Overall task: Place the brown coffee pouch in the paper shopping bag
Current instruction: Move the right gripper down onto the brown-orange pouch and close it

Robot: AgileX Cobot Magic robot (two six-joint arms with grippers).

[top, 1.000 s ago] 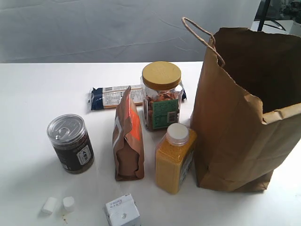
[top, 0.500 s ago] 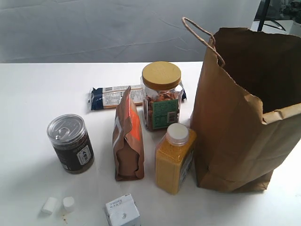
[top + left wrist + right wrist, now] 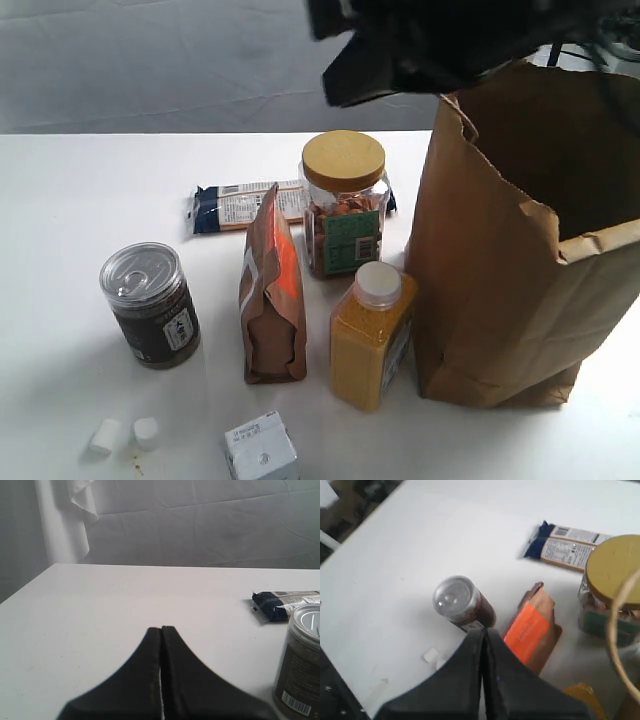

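A white table [image 3: 70, 190] stands before a creased grey cloth backdrop. In the left wrist view the left gripper [image 3: 161, 629] sits at the lower middle of the frame, its fingers pressed together and holding nothing, low over bare table. The right gripper [image 3: 484, 631] also has its fingers flat against each other and empty, looking down on the goods from above. In the exterior view a dark, blurred arm [image 3: 420, 45] crosses the top of the frame in front of the bag's upper rim.

The brown coffee pouch [image 3: 272, 300] stands upright on the table at the middle of the exterior view, outside the bag. A dark can [image 3: 150, 305] with a pull-ring lid is to its left, and a bottle of yellow grains [image 3: 372, 335] is just beside it on the right. Behind them stands a yellow-lidded jar [image 3: 343, 205], with a dark blue snack packet [image 3: 235, 207] lying flat further back. The paper shopping bag [image 3: 500, 270] stands open at the right edge, next to the bottle. A small white carton [image 3: 260, 452] sits at the bottom edge.
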